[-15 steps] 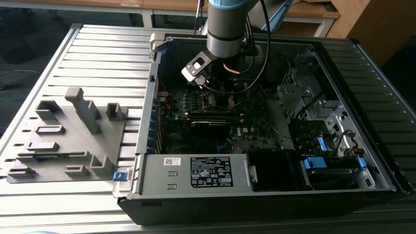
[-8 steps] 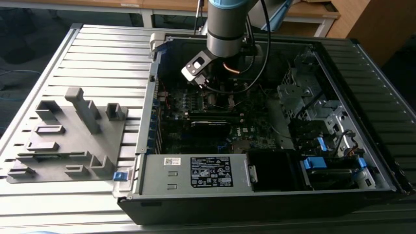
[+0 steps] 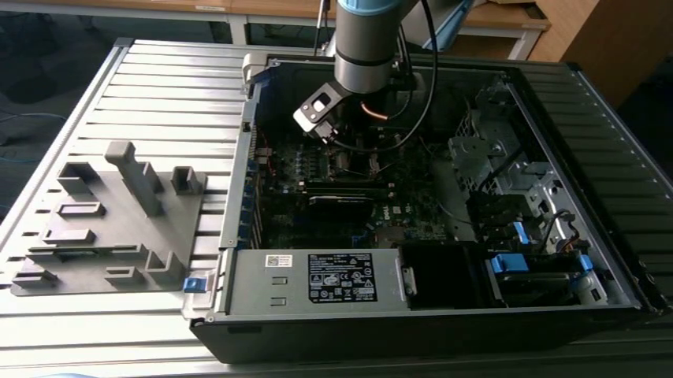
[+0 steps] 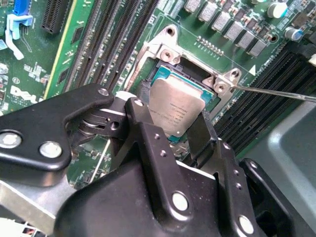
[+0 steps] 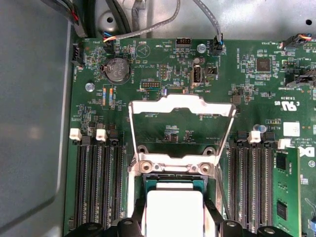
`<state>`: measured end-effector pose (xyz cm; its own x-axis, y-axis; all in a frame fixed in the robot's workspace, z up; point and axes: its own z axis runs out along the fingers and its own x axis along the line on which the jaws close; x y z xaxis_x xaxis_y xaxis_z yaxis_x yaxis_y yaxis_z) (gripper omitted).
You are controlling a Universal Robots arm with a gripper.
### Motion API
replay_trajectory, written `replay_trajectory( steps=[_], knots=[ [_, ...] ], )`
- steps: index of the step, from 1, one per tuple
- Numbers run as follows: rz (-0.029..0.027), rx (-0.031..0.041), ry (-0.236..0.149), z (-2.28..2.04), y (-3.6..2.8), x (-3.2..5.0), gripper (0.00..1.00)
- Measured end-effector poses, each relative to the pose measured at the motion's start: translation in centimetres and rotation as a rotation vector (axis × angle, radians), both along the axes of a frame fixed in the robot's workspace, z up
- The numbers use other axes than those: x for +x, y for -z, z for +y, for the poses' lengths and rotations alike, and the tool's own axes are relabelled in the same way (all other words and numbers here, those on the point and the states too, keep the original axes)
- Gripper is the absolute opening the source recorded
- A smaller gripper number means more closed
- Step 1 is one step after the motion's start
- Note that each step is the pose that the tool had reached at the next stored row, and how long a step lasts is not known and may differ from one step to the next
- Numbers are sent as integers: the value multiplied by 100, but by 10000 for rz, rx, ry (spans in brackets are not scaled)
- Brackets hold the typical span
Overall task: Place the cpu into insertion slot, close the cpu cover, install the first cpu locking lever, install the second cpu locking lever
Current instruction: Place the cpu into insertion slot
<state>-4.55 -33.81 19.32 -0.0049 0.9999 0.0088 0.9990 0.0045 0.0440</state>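
Since the cpu cover (image 5: 182, 101) stands swung open just beyond the jaws, the socket (image 4: 192, 73) is free. The jaws are pinched on two opp. edges of the cpu (image 4: 175, 111), held flat over the socket btwn them, prob. for a square drop. Count: 1 cpu, 1 cover, 2 locking levers (image 4: 276, 92).

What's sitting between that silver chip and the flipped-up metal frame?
In the first wrist view, the socket's silvery hinge bracket with its screws lies between the cpu and the open cpu cover.
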Motion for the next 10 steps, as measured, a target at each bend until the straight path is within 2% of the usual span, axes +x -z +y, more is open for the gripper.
replay_trajectory(
  steps=[10],
  knots=[
    [-1,1,0,0,15,0,54]
  ],
)
